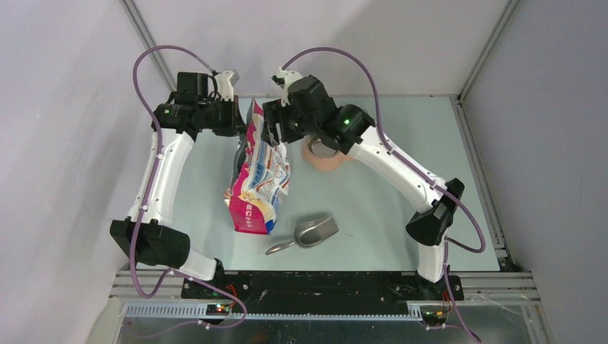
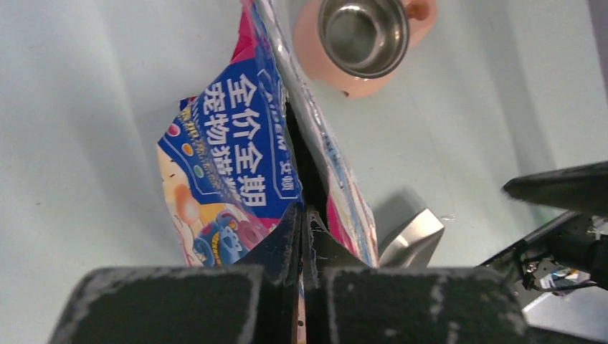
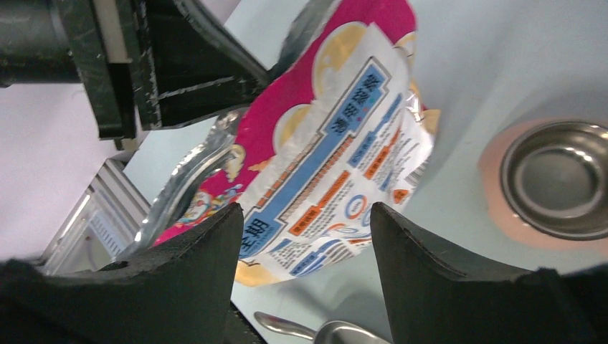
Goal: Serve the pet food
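The pet food itself cannot be seen in any view, so its place relative to either claw cannot be told; only the printed bag [image 1: 257, 183] is shown. In the top view the bag is stretched along the left part of the table [image 1: 401, 215], its lower end resting toward 6 o'clock and its upper end raised toward 12 o'clock between the two claws. The left claw [image 1: 242, 130] is set at the 9 o'clock side of the bag's upper end. From the left wrist, the left claw [image 2: 302, 215] is seen closed tight, and a thin edge of the bag [image 2: 229, 158] is pinched between its fingers. The right claw [image 1: 273, 136] is placed at the 3 o'clock side of the same upper end. From the right wrist, the right claw [image 3: 305, 211] is seen spread wide, the pink and white face of the bag [image 3: 337, 136] framed in the gap; whether its fingers touch the bag cannot be told. A pink bowl [image 1: 324, 153] with a metal inside is found at 3 o'clock of the bag's upper end, partly under the right arm. A grey metal scoop [image 1: 313, 231] lies on the table at 4 o'clock of the bag's lower end, just beside it.
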You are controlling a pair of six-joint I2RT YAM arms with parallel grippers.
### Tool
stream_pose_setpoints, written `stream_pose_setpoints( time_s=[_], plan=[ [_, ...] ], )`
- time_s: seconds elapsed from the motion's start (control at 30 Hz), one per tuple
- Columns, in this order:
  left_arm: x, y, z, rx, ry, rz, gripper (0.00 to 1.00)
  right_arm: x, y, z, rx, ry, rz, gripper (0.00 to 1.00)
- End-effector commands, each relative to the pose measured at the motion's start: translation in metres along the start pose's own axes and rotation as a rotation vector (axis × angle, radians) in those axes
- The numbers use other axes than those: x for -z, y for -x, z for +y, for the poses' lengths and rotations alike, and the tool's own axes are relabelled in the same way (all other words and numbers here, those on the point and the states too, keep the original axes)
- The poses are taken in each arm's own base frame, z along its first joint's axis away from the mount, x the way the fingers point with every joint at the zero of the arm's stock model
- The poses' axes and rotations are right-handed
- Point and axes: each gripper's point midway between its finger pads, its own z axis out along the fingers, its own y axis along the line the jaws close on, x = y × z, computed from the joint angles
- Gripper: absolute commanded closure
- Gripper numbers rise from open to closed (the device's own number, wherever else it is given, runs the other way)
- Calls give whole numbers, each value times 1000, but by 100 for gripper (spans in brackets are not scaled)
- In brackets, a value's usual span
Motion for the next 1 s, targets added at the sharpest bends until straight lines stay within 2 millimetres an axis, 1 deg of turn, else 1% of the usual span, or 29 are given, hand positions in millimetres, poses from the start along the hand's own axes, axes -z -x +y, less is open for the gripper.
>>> stream_pose_setpoints(
  time_s=[0.0,0.03,0.2,0.3,0.37,0.47,0.57,0.6,0.63,0.67,0.7,0.73,0.77,0.8,0.83,0.87,0.9,0.93,0.97],
  plan=[
    [15,13,-22,19,-87,-75,100,9,17,28,-58,13,-73,33],
    [15,12,-22,19,-88,-74,100,9,14,35,-51,18,-68,33],
    [15,9,-22,21,-86,-70,100,-9,-5,43,-50,-11,-35,33],
    [18,7,-22,16,-82,-75,100,-18,-13,58,-47,18,-20,33],
    [21,7,-23,12,-77,-80,100,-21,-14,62,-47,1,-29,34],
    [23,6,-23,8,-72,-84,100,-24,-18,58,-50,-64,-42,37],
    [26,7,-23,4,-66,-89,100,-26,-19,51,-52,-132,-61,44],
    [27,7,-22,2,-64,-92,100,-26,-22,50,-48,-148,-60,50],
    [27,7,-21,0,-57,-93,100,-25,-20,44,-48,-182,-74,53],
    [28,7,-21,0,-52,-93,100,-25,-22,40,-45,-201,-70,59],
    [29,7,-20,-4,-43,-96,100,-22,-21,36,-44,-220,-79,62],
    [30,6,-19,-3,-38,-94,100,-22,-25,32,-39,-235,-69,68],
    [31,5,-18,-1,-28,-96,100,-19,-23,30,-36,-243,-74,71],
    [32,5,-16,3,-17,-95,100,-19,-27,26,-32,-253,-64,77],
    [32,2,-16,7,-15,-91,99,-16,-26,25,-30,-255,-67,80],
    [32,0,-15,11,-9,-88,90,-16,-27,21,-28,-262,-63,84],
    [30,-4,-14,20,-6,-77,84,-15,-27,19,-23,-269,-63,85],
    [30,-7,-14,25,-3,-70,73,-15,-26,17,-22,-274,-66,87],
    [27,-14,-13,33,-1,-48,70,-15,-25,16,-18,-277,-68,87]
  ],
)
